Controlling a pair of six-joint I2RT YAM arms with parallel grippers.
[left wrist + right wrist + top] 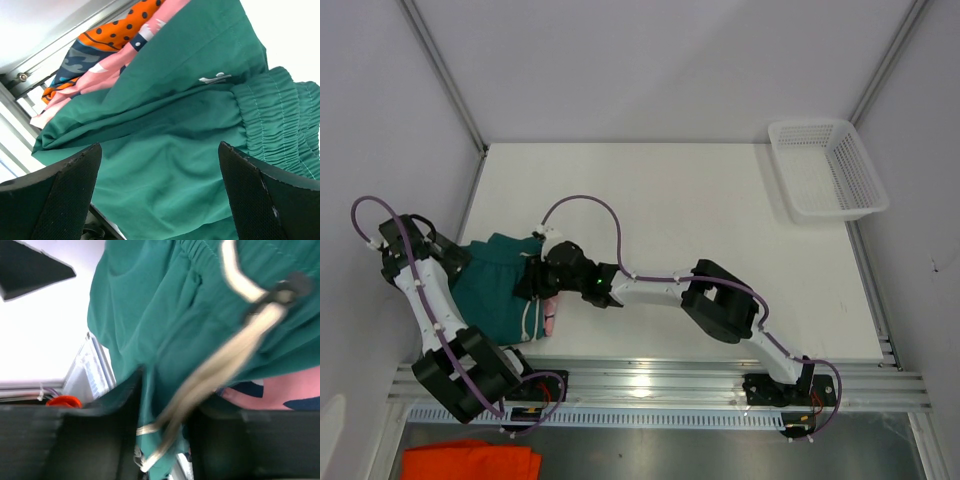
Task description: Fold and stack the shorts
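Observation:
The teal shorts lie folded at the table's left, on top of the pink shark shorts. In the left wrist view the teal shorts cover the pink shorts and the orange-and-blue print shorts. My left gripper hangs wide open just above the teal cloth and holds nothing. My right gripper is at the waistband side. Its jaws stand slightly apart with teal fabric and the white drawstring between them. Whether they still pinch it is unclear.
A white mesh basket stands at the back right corner. A bright orange cloth lies below the table's front rail. The stack sits close to the table's left and front edges.

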